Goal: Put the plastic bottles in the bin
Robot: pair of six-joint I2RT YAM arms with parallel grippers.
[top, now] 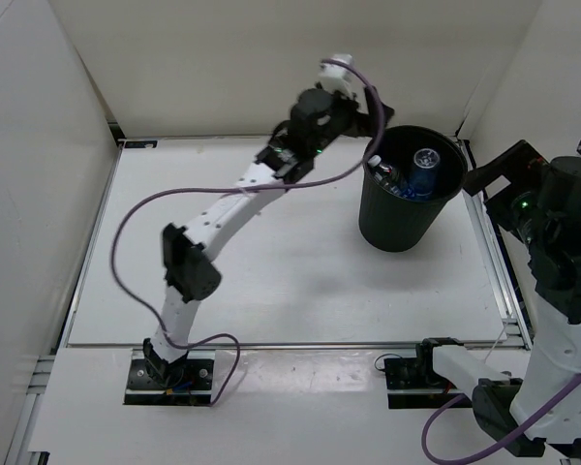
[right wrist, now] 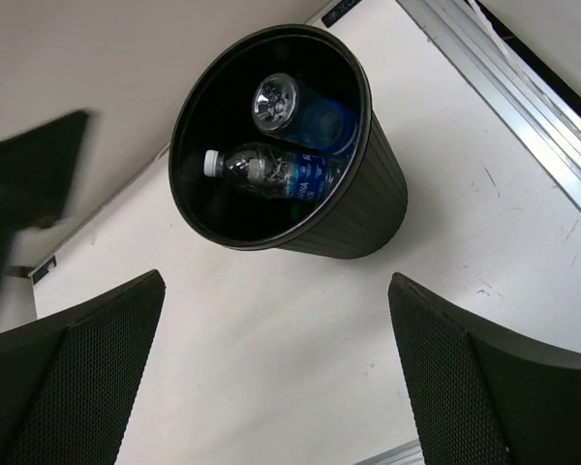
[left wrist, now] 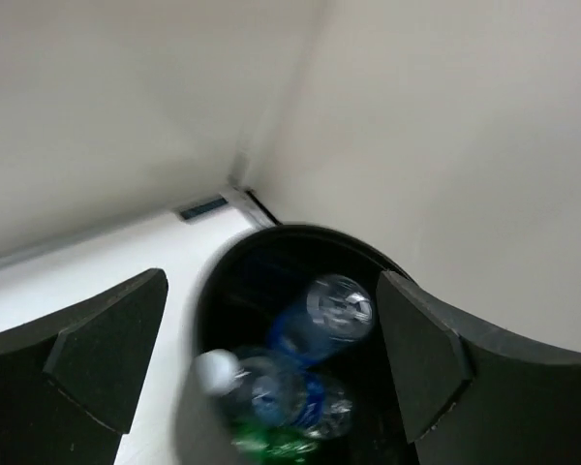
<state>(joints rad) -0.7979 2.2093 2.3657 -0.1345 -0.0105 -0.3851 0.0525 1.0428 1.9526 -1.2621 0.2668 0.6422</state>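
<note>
Fingers of the left gripper [left wrist: 266, 354] stand wide apart with nothing between them. It hangs over the near rim of the bin [left wrist: 300, 231], which lies directly below and just ahead of it.

Down inside are the plastic bottles. A blue-labelled bottle [right wrist: 310, 116] stands on end against the wall. A clear bottle with a white cap [right wrist: 271, 171] lies across the bottom. A patch of green bottle [left wrist: 271, 446] shows beneath them. Whether a fourth is buried there I cannot tell.

Such bottles look empty, so I judge them light, thin-walled, easy to crush, and apt to roll or squirt out of a hard pinch. The safest hold would be a gentle one across the labelled waist. The bin itself probably tips easily if its rim is bumped.

Well to the right, the right gripper [right wrist: 276, 378] is also spread and empty, with the bin ahead of it and well apart.
</note>
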